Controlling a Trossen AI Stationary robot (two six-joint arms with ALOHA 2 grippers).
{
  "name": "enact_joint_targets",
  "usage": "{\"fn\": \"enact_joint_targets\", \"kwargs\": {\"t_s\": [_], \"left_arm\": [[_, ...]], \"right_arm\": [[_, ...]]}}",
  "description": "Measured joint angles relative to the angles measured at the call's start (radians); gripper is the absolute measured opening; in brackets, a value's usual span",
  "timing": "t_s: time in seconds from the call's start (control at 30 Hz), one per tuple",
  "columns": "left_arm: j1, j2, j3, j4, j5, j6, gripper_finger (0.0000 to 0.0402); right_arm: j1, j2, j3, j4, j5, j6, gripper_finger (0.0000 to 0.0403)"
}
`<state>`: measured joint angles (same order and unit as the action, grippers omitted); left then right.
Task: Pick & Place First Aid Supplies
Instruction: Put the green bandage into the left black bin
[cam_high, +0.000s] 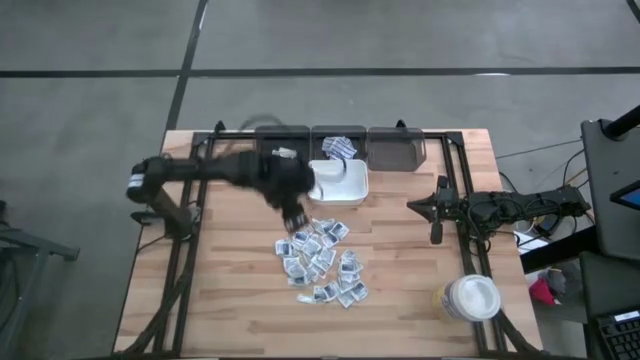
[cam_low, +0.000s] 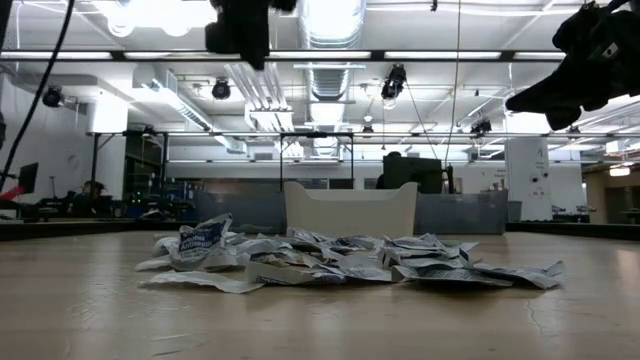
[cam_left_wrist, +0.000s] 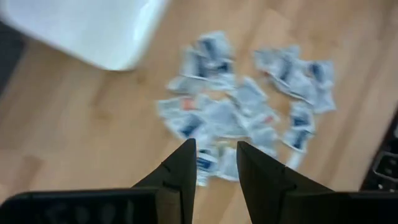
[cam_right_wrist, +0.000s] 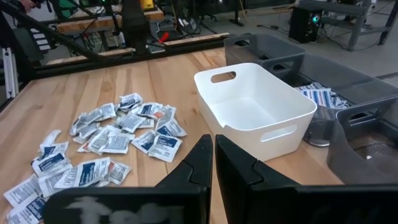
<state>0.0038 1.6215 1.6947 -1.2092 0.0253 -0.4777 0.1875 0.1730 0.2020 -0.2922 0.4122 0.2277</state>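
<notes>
Left end effector (cam_high: 296, 218) hangs over the pile's edge nearest the white bin (cam_high: 338, 184), fingers apart, nothing between them. Sachets (cam_high: 322, 262) lie heaped on the wooden tabletop (cam_high: 230, 300). Right end effector (cam_high: 437, 232) waits well aside, fingers together.

The left pincer (cam_left_wrist: 213, 163), its dark fingers (cam_left_wrist: 180, 171) parted and empty, hangs above the near edge of the sachets (cam_left_wrist: 245, 109) heaped on the wooden desk (cam_left_wrist: 68, 124), just beside the white bin (cam_left_wrist: 93, 31).
</notes>
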Motion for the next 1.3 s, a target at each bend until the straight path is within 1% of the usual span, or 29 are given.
{"fn": "enact_joint_targets", "kwargs": {"t_s": [0.17, 0.3, 0.37, 0.47, 0.6, 0.7, 0.8, 1.0, 1.1, 1.2, 1.3], "left_arm": [[-0.261, 0.047, 0.000, 0.121, -0.149, -0.082, 0.0108], [-0.411, 0.113, 0.000, 0.245, -0.273, -0.101, 0.0108], [-0.460, 0.159, 0.000, 0.300, -0.295, -0.101, 0.0108], [-0.508, 0.238, 0.000, 0.355, -0.289, -0.103, 0.0108], [-0.533, 0.337, 0.000, 0.370, -0.254, -0.130, 0.0108], [-0.535, 0.401, 0.003, 0.367, -0.197, -0.134, 0.0108], [-0.533, 0.442, 0.007, 0.365, -0.189, -0.135, 0.0108], [-0.533, 0.471, 0.004, 0.347, -0.172, -0.166, 0.0108], [-0.533, 0.471, 0.003, 0.314, -0.173, -0.173, 0.0108], [-0.529, 0.471, 0.002, 0.276, -0.181, -0.187, 0.0103], [-0.526, 0.471, -0.005, 0.278, -0.183, -0.189, 0.0097]], "right_arm": [[0.000, 0.000, 0.000, -0.006, 0.000, -0.001, 0.0018], [0.000, 0.000, 0.000, -0.019, 0.000, -0.003, 0.0018], [0.000, 0.000, 0.000, -0.021, 0.000, -0.003, 0.0018], [0.000, 0.000, 0.000, -0.027, 0.000, -0.003, 0.0018], [0.000, 0.000, 0.000, -0.027, 0.000, -0.003, 0.0018], [0.000, 0.000, 0.000, -0.027, 0.000, -0.003, 0.0018], [0.000, 0.000, 0.000, -0.027, 0.000, -0.003, 0.0018], [0.000, 0.000, 0.000, -0.027, 0.000, 0.000, 0.0018], [0.000, 0.000, 0.000, -0.027, 0.000, -0.001, 0.0018], [0.000, 0.000, 0.000, -0.027, 0.000, -0.003, 0.0018], [0.000, 0.000, 0.000, -0.034, 0.000, -0.003, 0.0018]]}}
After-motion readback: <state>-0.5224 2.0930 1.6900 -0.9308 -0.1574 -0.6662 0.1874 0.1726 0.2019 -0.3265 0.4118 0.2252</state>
